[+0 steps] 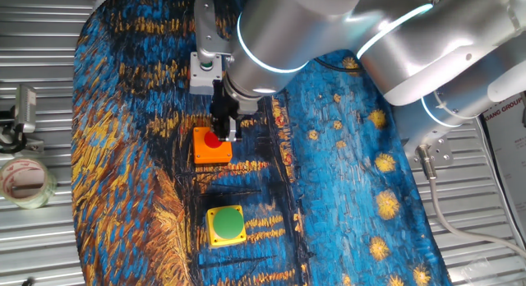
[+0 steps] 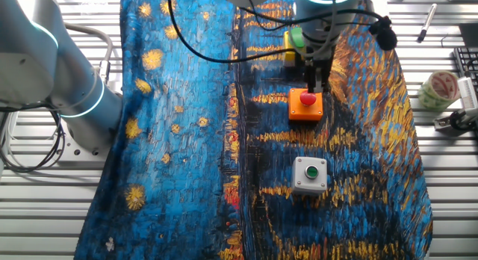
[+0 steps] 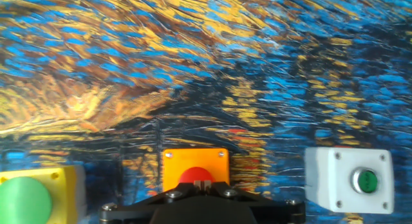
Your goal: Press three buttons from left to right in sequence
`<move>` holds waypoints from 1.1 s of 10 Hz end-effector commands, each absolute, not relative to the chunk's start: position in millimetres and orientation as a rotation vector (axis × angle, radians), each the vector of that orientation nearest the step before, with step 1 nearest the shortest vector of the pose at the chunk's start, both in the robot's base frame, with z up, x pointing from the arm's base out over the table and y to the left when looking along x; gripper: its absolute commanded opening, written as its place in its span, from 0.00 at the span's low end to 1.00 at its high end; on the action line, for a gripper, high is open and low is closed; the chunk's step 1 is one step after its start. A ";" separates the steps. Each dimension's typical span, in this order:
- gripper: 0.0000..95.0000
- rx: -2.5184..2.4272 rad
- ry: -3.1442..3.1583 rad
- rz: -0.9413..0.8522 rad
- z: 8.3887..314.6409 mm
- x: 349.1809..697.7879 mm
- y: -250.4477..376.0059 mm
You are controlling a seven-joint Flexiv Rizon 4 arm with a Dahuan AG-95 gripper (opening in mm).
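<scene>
Three button boxes stand in a row on the painted cloth. The white-grey box with the small green button also shows in the hand view. The orange box with the red button is in the middle. The yellow box with the large green button is at the other end, partly hidden behind the arm in the other fixed view. My gripper points down at the red button, its fingertips shut together and held above it.
A tape roll and a metal clamp lie off the cloth on the ribbed metal table. The other fixed view shows the tape roll and a pen there. Black cables cross the cloth.
</scene>
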State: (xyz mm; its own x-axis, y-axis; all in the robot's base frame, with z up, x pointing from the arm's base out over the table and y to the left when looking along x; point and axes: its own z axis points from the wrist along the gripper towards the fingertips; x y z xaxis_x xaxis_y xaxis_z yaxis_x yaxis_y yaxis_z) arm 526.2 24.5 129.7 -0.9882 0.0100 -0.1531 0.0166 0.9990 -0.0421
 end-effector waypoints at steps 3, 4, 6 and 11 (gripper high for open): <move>0.00 0.034 3.009 -0.046 129.7 525.6 24.2; 0.00 0.039 3.038 -0.048 129.4 525.6 24.2; 0.00 0.039 3.056 -0.057 129.3 525.7 24.2; 0.00 0.034 3.047 -0.057 121.4 525.8 24.2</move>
State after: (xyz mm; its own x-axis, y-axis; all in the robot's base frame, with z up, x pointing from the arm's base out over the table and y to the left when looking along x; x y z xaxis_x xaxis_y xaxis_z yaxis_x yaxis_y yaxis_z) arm 523.9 24.5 121.1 -0.9954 0.0188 -0.0939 0.0223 0.9991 -0.0358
